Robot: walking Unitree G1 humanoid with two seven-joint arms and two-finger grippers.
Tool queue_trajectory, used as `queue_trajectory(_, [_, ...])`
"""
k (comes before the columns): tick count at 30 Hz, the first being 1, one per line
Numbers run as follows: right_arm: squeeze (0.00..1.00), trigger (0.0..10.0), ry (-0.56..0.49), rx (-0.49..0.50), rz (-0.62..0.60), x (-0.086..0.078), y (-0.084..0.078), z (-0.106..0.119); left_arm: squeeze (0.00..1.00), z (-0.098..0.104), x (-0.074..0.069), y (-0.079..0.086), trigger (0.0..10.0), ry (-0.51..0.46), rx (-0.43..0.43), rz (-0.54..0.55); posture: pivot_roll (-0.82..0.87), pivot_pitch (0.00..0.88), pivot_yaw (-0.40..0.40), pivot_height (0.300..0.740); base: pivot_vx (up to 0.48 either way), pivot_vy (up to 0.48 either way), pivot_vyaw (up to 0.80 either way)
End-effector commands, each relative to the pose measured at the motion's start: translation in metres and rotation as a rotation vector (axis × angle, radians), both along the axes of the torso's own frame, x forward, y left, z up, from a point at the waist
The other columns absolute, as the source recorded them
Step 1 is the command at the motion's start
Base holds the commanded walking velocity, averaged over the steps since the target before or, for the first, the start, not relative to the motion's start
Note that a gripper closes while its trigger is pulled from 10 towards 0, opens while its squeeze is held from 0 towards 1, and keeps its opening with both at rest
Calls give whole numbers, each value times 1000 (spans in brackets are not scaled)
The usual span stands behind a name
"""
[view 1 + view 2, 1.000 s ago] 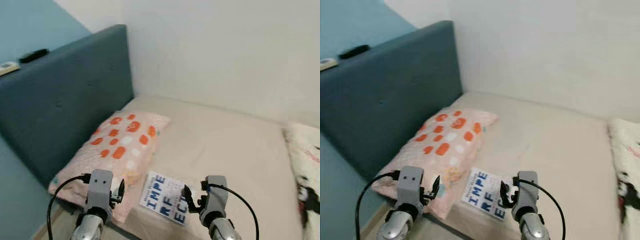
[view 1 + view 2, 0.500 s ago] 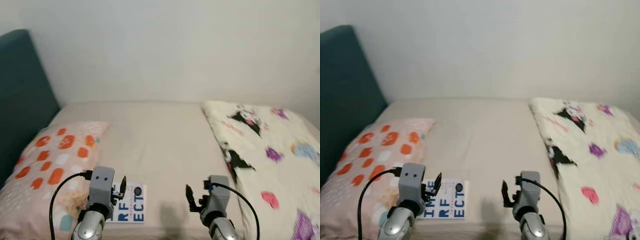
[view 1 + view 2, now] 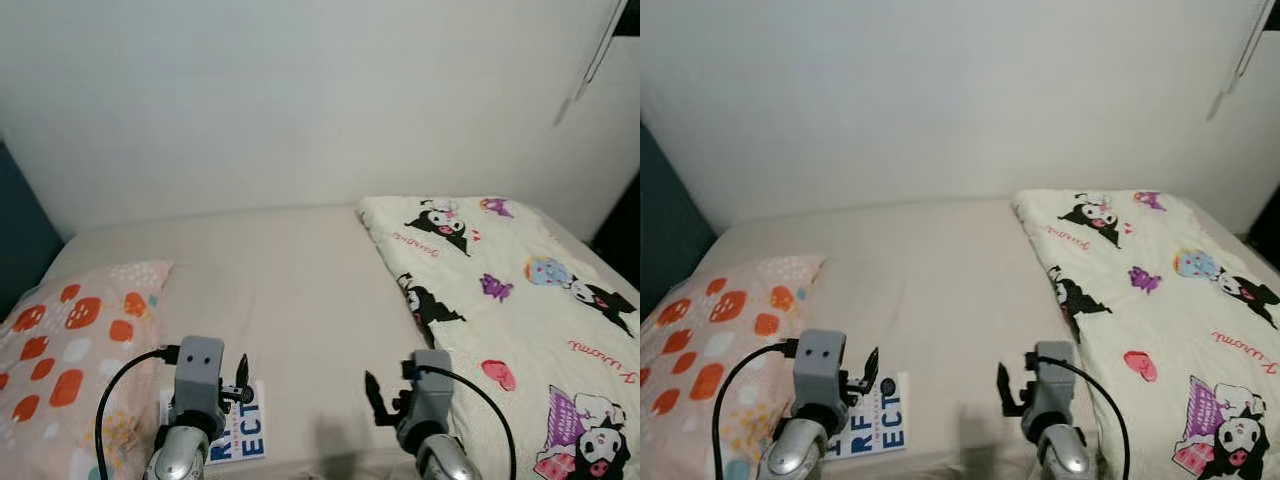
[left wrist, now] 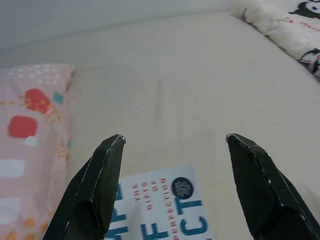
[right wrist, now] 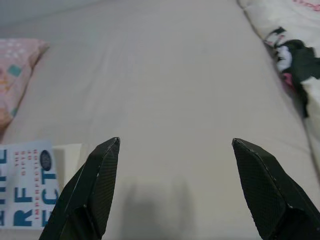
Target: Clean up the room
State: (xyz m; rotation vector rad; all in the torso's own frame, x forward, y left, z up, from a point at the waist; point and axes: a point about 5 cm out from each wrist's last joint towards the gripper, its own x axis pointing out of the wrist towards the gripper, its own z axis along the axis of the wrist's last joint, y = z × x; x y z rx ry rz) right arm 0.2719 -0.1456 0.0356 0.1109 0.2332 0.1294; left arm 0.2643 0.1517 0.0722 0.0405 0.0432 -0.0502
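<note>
Book (image 4: 160, 210) just under open left claw (image 4: 172, 145).

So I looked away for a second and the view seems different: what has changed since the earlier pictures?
The camera and both grippers swung to the robot's right: the blue headboard has left view and the cartoon-print cream blanket has come in. The white book with blue letters lies as before by the orange-spotted pink pillow on the beige bed sheet. Left gripper and right gripper stay open, holding nothing.

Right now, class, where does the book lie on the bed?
The book lies flat near the bed's front edge on the robot's left, beside the spotted pillow, under the left gripper.
</note>
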Motion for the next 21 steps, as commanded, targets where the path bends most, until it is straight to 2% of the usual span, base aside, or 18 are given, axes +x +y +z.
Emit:
queue_trajectory(1, [0, 10000, 22, -5, -4, -2, -2, -5, 0, -11, -4, 2, 10000, 58, -6, 5, -38, 127, -7, 740, 0, 0, 0])
queue_trajectory(12, [0, 10000, 23, -9, 5, -2, -2, -4, 0, -14, -5, -4, 10000, 86, -24, -16, -45, 130, -2, 740, 0, 0, 0])
queue_trajectory(21, [0, 10000, 23, -13, 3, -4, -3, -6, 0, -16, -7, -11, 10000, 91, -7, -65, -51, 119, 4, 740, 0, 0, 0])
